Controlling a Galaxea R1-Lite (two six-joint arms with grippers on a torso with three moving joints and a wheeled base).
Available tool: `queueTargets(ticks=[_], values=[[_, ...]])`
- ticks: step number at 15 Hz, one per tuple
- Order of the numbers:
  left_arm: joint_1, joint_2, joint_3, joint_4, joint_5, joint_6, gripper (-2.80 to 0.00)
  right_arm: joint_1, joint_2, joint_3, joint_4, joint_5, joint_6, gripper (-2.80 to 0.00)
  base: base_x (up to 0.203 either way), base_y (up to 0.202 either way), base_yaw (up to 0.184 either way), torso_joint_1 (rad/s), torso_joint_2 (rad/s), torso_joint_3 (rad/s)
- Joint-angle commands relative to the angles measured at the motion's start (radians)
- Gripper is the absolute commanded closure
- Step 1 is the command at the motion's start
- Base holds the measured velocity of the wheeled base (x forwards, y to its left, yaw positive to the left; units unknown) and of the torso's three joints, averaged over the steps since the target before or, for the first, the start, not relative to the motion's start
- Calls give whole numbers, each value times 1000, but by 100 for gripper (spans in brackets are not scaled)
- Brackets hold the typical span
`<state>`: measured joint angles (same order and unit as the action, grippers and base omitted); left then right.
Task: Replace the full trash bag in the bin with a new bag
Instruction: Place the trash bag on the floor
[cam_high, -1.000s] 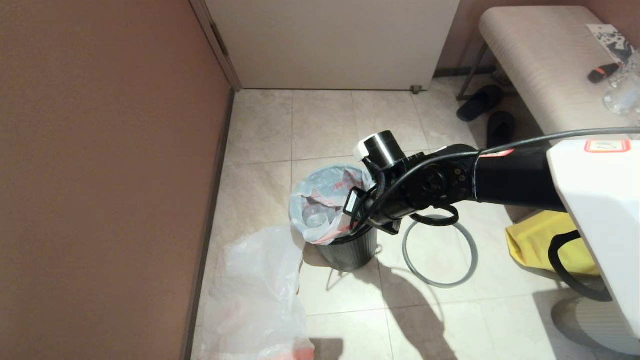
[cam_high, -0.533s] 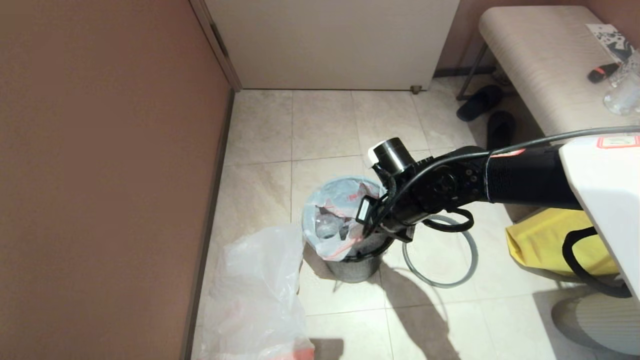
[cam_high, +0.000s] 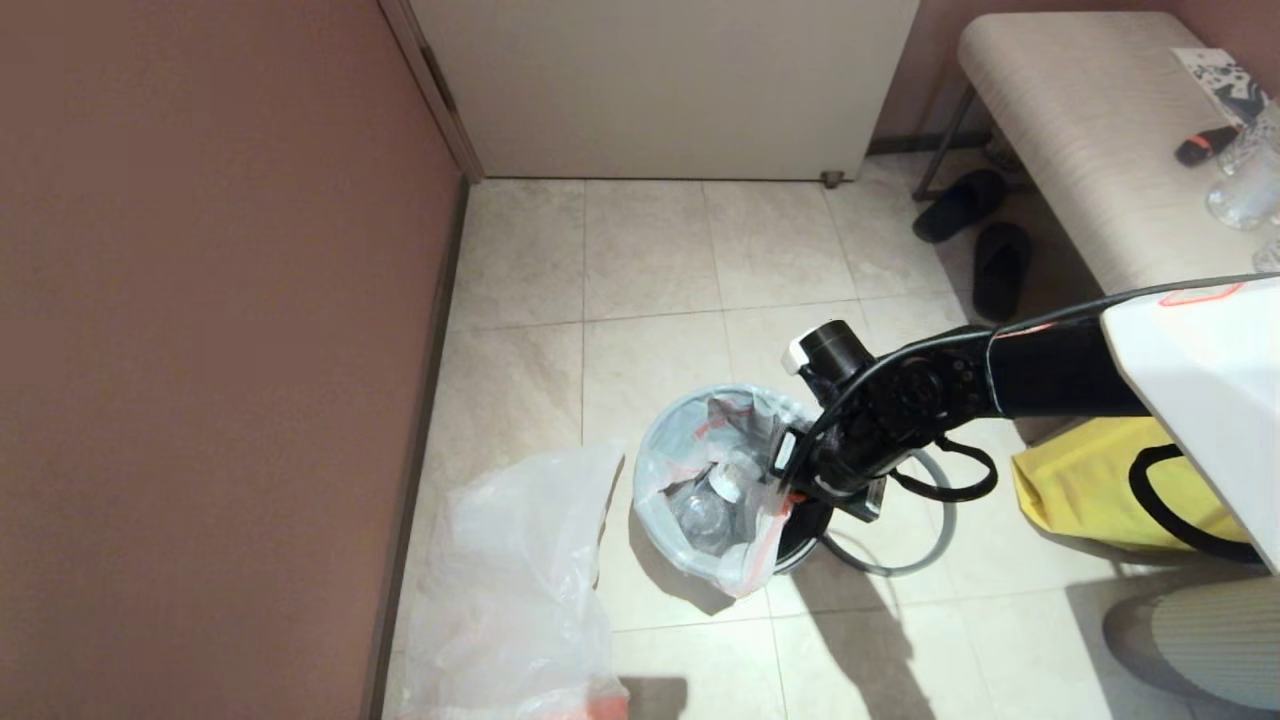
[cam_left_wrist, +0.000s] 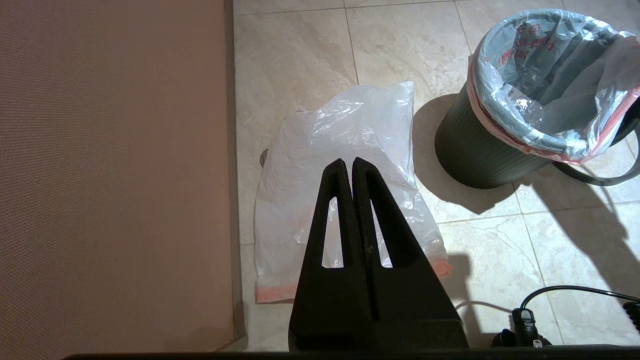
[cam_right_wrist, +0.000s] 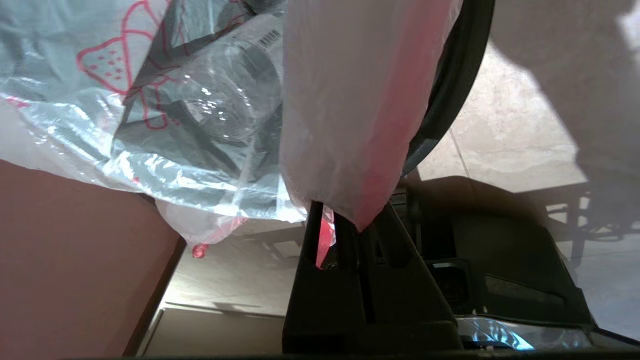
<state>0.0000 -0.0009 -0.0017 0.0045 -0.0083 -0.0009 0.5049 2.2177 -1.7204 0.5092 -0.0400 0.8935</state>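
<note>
My right gripper (cam_high: 795, 492) is pinched shut on the red-hemmed lip of the full trash bag (cam_high: 705, 490), which sits in the bin (cam_left_wrist: 475, 150) on the tile floor, the bin tipped toward my arm. I judge the bag light but floppy: thin slick film around clear bottles (they will shift), so the gathered hem is the sound place to hold, not the body. The new bag (cam_left_wrist: 345, 175) lies flat beside the wall, near the bin, under my parked left gripper (cam_left_wrist: 347, 165), whose fingers are pressed together on nothing. The right fingertips are buried in plastic, and the bin's base is hidden in the head view.
</note>
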Motion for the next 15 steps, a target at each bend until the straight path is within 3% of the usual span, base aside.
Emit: queueTargets(ticks=[1, 5, 15], values=[[0, 1, 0, 0, 1, -1, 0, -13, -1, -23, 5, 11, -2, 0, 0, 0, 0, 0, 0, 0], [0, 1, 0, 0, 1, -1, 0, -20, -96, -5, 5, 155, 4, 0, 0, 0, 0, 0, 0, 0], [0, 1, 0, 0, 1, -1, 0, -10, -228, -15, 43, 238, 39, 0, 0, 0, 0, 0, 0, 0]])
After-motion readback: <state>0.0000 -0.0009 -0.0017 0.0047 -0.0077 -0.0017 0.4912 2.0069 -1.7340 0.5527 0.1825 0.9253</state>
